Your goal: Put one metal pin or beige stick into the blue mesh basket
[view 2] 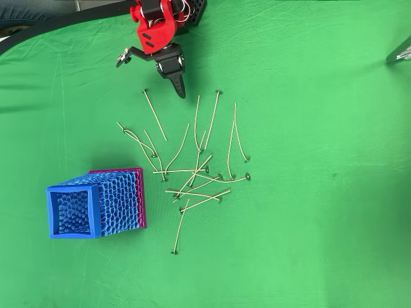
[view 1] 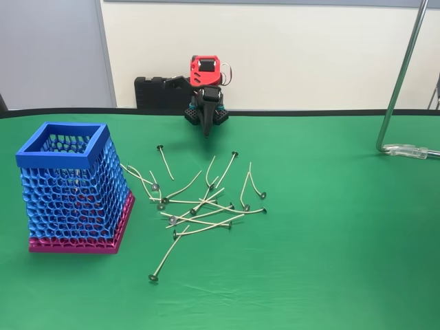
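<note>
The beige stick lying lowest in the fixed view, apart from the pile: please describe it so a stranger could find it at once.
Start at the blue mesh basket on the green table. Look right of its magenta base, below the tangled pile. The beige stick lies alone there, slanted, its dark head nearest the camera, crossing almost no others.

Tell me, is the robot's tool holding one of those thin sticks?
No, the tool hangs apart from the sticks lying on the green table.

No text, label, brand, number or sign can be read on anything here.
</note>
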`<control>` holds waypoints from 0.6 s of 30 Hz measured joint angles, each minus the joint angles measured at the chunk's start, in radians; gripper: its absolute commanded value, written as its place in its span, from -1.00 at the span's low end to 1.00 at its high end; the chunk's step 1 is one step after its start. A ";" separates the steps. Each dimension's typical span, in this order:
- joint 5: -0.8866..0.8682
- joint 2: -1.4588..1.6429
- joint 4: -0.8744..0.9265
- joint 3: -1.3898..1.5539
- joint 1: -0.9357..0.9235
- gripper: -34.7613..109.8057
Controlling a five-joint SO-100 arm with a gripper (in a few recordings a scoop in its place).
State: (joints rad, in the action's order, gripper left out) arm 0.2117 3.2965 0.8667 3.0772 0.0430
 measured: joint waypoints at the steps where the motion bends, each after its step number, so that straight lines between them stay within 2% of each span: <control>1: 0.000 -0.005 0.000 -0.002 0.000 -0.51; 18: 0.038 -0.293 0.000 -0.216 0.000 -0.51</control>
State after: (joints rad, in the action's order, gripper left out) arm 0.2500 3.0035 0.8667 2.8609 0.0430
